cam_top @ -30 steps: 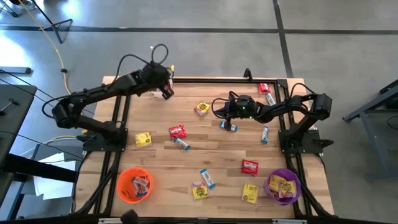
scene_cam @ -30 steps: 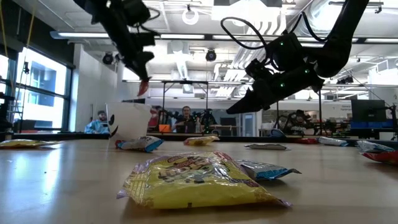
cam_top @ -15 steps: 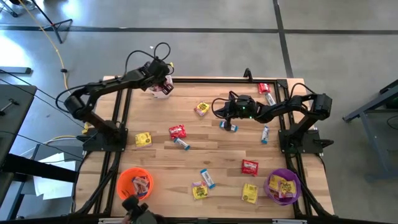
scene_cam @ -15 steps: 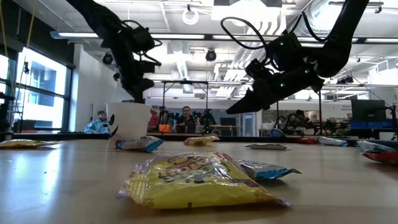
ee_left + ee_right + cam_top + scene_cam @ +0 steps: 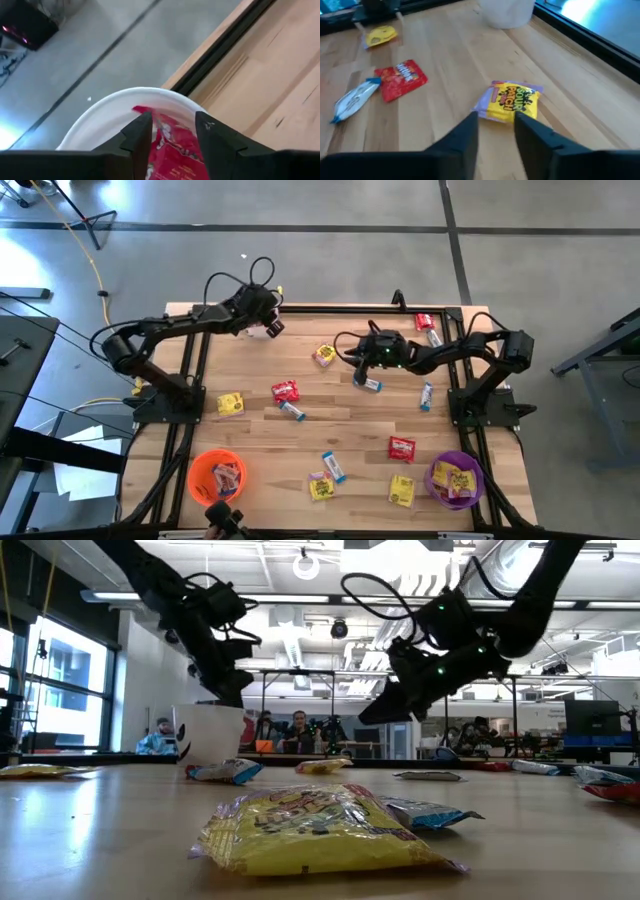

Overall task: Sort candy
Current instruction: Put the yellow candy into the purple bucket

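Note:
My left gripper (image 5: pixel 172 122) is open over the white cup (image 5: pixel 115 107) at the table's far left corner. A red candy packet (image 5: pixel 172 145) lies inside the cup, showing between the fingertips. My right gripper (image 5: pixel 496 120) is open and hangs above the table's middle, with nothing between its fingers. A yellow candy packet (image 5: pixel 510 100) lies flat on the wood just ahead of its fingertips. A blue-and-white bar (image 5: pixel 368 384) lies just on the near side of that gripper (image 5: pixel 357 362). Other red, yellow and blue candies are scattered flat over the table. My left gripper's fingers (image 5: pixel 142 130) stand on either side of the red packet's upper end (image 5: pixel 162 122) inside the cup, coming from above. Whether they touch the packet, I cannot tell.
An orange cup (image 5: pixel 217 476) with candy stands at the near left and a purple cup (image 5: pixel 455 480) with yellow packets at the near right. A red packet (image 5: pixel 285 391) and a blue bar (image 5: pixel 292 411) lie mid-table. People sit in the room beyond the table.
My left gripper has come down onto the white cup's mouth. The red packet that hung from its fingertips above the cup now lies inside it. My right gripper has shifted a little toward the table's far left, away from the blue bar, which stays on the wood.

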